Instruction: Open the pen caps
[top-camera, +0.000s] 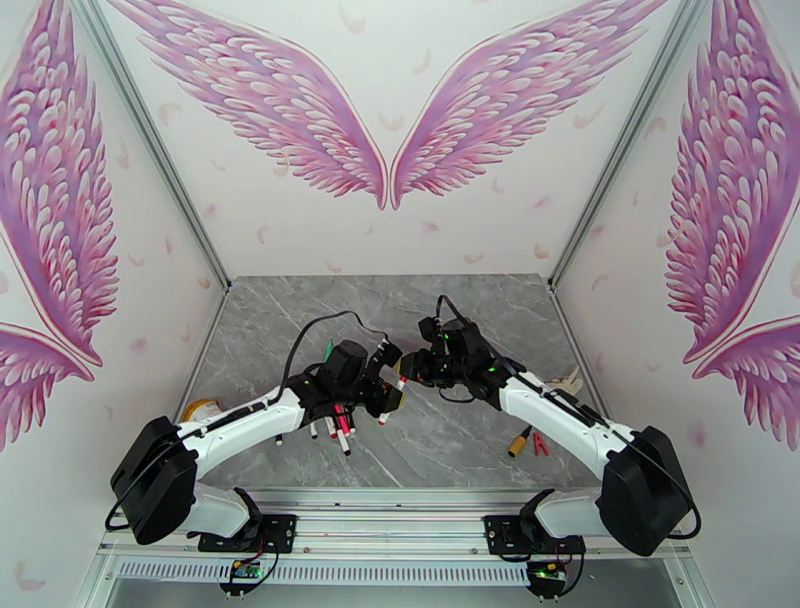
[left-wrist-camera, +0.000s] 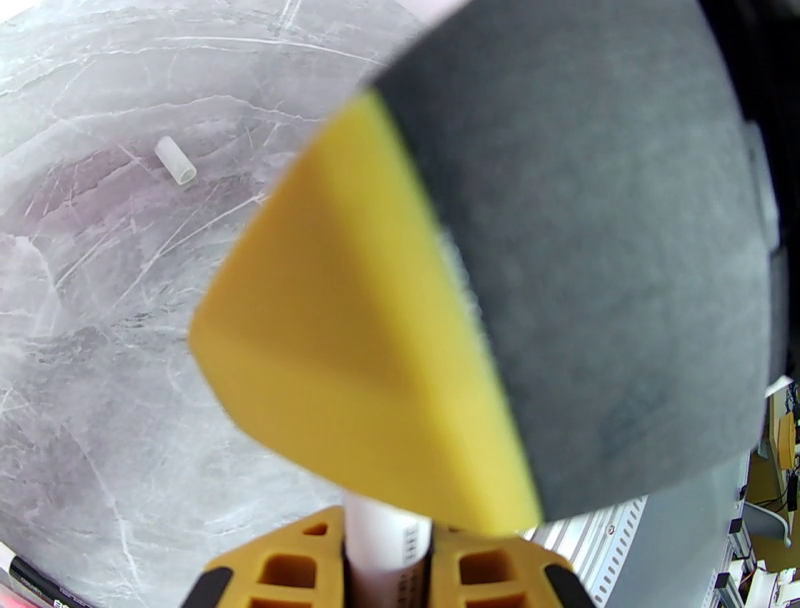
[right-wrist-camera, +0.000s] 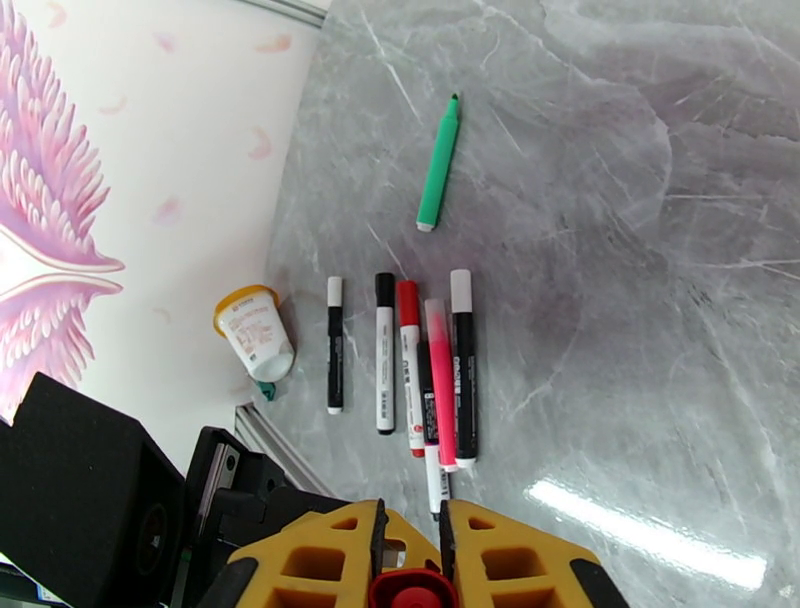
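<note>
You have one pen (top-camera: 392, 402) held off the counter (right-wrist-camera: 650, 300) between both hands, just below the middle of the top view. Your left hand (left-wrist-camera: 388, 578) is clamped on its white barrel (left-wrist-camera: 385, 525), which shows between the yellow fingers (left-wrist-camera: 290, 572) at the bottom edge of the left wrist view. Your right hand (right-wrist-camera: 412, 530) is closed on the red cap (right-wrist-camera: 410, 592), at the bottom edge of the right wrist view. So the step in hand looks like the pull itself.

Draw the right hand straight back along the pen's own line and hold the left hand fixed as the anchor. Any sideways drift would likely bend the barrel or tear it out of the left grip. The two hands stand very close, with the right hand's yellow-and-black finger looming across the left wrist view, so move them only apart, never across each other.

If the cap sticks, try a slight twist rather than more force. How deep the cap sits in the right hand cannot be told.

The row of pens (right-wrist-camera: 420, 370) lies in the centre of the right wrist view, with the green pen (right-wrist-camera: 440, 160) apart above it. Stay above them, and release the cap over bare counter away from that row.
</note>
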